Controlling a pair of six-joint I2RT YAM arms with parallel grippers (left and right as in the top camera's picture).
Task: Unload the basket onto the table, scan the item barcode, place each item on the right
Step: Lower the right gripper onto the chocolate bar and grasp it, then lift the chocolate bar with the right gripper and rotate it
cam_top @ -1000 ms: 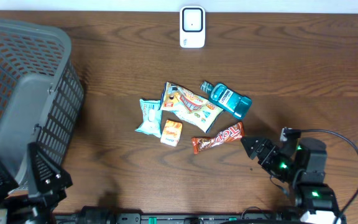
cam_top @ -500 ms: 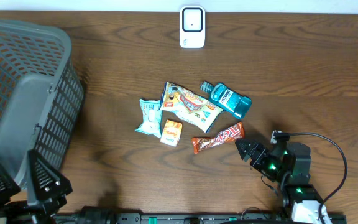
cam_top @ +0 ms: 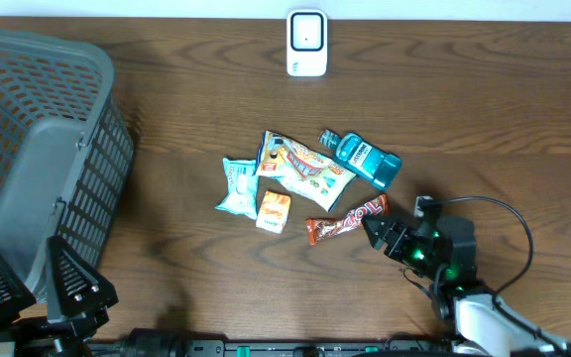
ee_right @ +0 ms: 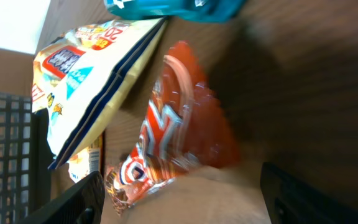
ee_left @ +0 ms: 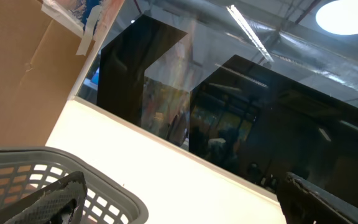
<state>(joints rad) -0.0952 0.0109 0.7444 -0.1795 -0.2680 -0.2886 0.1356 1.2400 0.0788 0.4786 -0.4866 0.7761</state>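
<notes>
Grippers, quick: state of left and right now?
Left gripper: open, holding nothing.
Right gripper: open, fingers either side of one end of the candy bar, not clamped on it.

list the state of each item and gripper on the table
right gripper, open, low over the table
candy bar, lying flat, one end between the right gripper's jaws, not clamped
left gripper, open, holding nothing
mouthwash bottle, lying on its side
snack bag, lying flat
basket, at the left edge
scanner, untouched at the far edge
</notes>
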